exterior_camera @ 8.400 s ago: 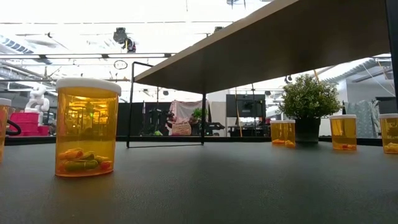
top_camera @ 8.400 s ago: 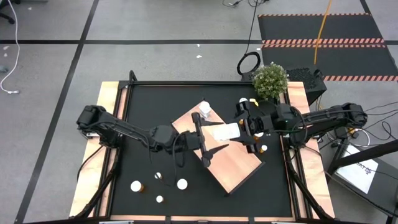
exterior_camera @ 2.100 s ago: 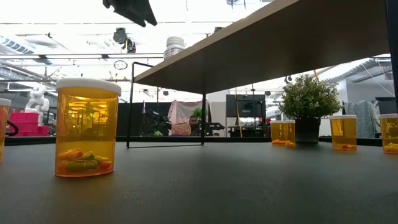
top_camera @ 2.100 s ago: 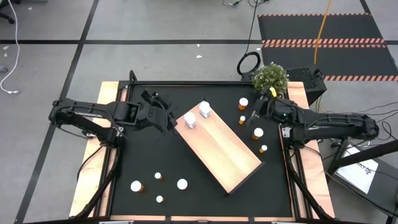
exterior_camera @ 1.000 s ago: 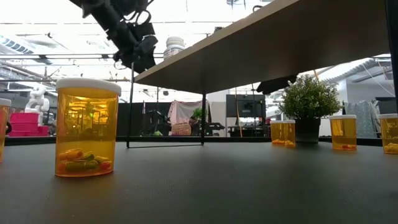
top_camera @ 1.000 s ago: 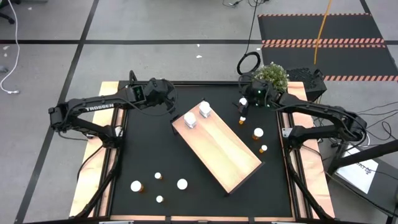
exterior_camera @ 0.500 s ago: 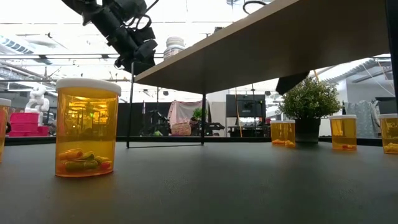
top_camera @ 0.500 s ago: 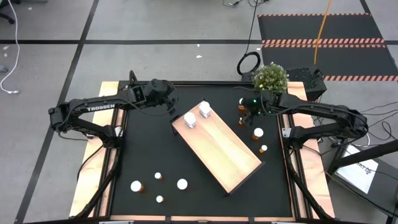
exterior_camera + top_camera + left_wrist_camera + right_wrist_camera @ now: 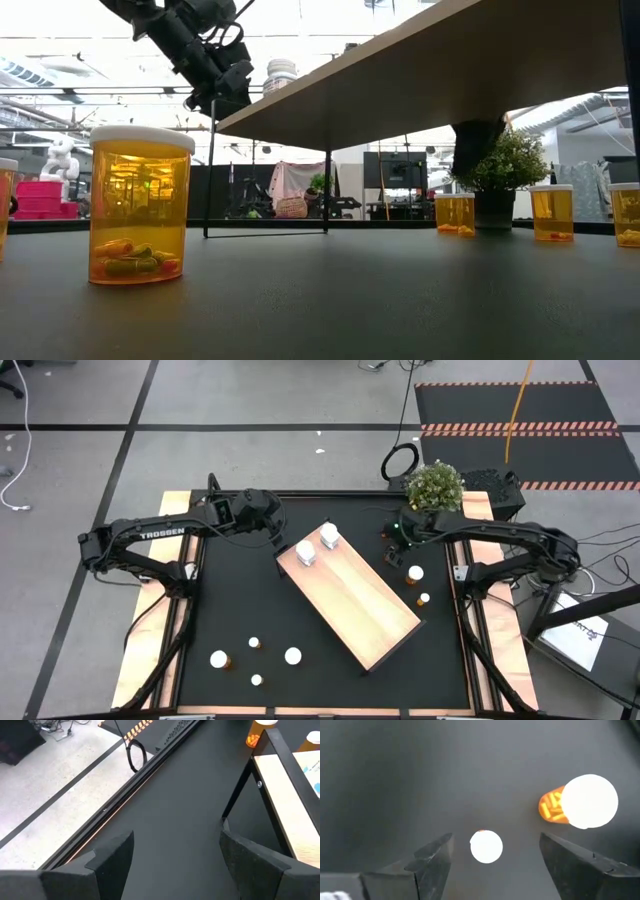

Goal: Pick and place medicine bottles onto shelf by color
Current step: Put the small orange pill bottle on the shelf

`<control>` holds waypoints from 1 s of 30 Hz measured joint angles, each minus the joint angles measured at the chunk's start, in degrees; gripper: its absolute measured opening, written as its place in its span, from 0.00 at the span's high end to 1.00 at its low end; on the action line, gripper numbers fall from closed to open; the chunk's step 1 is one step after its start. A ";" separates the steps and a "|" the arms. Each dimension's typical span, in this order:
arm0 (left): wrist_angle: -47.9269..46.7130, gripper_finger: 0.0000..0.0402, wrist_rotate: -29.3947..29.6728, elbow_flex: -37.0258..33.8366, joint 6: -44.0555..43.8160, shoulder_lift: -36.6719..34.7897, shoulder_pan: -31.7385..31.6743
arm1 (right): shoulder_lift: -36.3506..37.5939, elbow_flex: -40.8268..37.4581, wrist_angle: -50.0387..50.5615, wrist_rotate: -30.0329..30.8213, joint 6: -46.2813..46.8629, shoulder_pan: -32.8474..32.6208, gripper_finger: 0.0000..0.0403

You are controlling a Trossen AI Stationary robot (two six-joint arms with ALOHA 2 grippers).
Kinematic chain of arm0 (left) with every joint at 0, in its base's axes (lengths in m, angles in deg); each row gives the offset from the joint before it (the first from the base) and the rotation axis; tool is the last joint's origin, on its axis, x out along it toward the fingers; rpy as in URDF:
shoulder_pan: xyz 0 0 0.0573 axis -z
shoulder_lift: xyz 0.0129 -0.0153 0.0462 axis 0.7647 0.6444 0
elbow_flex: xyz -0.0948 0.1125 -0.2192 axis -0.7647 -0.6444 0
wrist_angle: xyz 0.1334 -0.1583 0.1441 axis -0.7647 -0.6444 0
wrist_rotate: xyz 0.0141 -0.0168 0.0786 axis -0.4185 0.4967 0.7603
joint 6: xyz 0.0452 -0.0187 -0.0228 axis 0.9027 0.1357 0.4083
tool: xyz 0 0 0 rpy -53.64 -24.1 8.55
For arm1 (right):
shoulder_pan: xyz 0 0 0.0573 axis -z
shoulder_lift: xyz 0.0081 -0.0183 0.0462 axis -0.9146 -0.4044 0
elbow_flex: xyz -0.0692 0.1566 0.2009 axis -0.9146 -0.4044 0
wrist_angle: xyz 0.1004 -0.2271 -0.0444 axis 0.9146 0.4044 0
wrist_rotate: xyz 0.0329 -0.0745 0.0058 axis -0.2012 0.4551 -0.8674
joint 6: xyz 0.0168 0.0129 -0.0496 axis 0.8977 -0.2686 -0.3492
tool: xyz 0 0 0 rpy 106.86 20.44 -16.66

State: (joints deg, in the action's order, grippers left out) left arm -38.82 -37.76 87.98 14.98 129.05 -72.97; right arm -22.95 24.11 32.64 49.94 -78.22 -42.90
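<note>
The small amber pill bottle with the round white cap [image 9: 486, 846] sits on the black mat right between the spread fingers of the right gripper [image 9: 492, 865], which hangs above it with nothing in it, and a bigger white-capped amber bottle [image 9: 582, 802] stands just off to one finger's side. If the descent drifts, I reckon that finger clips the neighbour or tips the little one. The pale wooden shelf board [image 9: 355, 600] holds two white bottles [image 9: 317, 545], and the empty, wide left gripper [image 9: 172, 865] waits beside its corner.

A grey floor [image 9: 260, 410] crossed by dark lines was seen around the desk [image 9: 180, 510]. A hazard-striped black mat [image 9: 520, 405] lay beyond a potted plant [image 9: 435, 487].
</note>
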 joint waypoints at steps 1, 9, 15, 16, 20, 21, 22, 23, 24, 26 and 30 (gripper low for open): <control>0.00 0.26 0.00 0.00 -0.02 0.00 -0.02 | -0.68 0.00 -0.37 0.03 0.52 0.00 0.28; -0.04 0.26 0.02 0.00 -0.02 0.02 0.02 | -5.19 0.00 -0.18 0.01 1.93 -0.87 0.26; -0.04 0.26 0.02 0.00 -0.20 0.02 0.02 | -6.22 0.00 -0.19 -0.04 1.91 -1.62 0.28; -0.04 0.26 0.02 0.00 -0.24 0.02 0.04 | -6.18 0.00 -0.40 -0.04 1.85 -1.62 0.29; -0.04 0.26 0.04 0.00 -0.42 0.02 0.03 | -6.21 0.00 -0.65 -0.04 1.75 -1.52 0.31; -0.04 0.26 0.04 0.00 -0.40 0.02 0.04 | -6.21 0.00 -0.63 -0.04 1.67 -1.49 0.32; -0.04 0.26 0.03 0.00 -0.39 0.02 0.04 | -6.21 0.00 -0.63 -0.04 1.60 -1.49 0.33; -0.04 0.26 0.03 0.00 -0.39 0.02 0.04 | -6.25 0.00 -0.63 -0.06 1.52 -1.49 0.34; -0.04 0.26 0.03 0.00 -0.39 0.02 0.04 | -6.30 0.00 -0.65 -0.04 1.52 -1.49 0.35; -0.04 0.26 0.03 0.00 -0.39 0.02 0.09 | -6.40 -0.01 -0.63 -0.04 1.50 -1.46 0.38; -0.04 0.26 0.03 0.00 -0.37 0.02 0.07 | -6.40 -0.02 -0.65 -0.04 1.47 -1.44 0.42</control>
State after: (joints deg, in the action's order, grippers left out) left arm -38.86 -37.72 87.98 14.60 129.07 -72.91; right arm -29.35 24.09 31.99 49.90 -76.75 -44.34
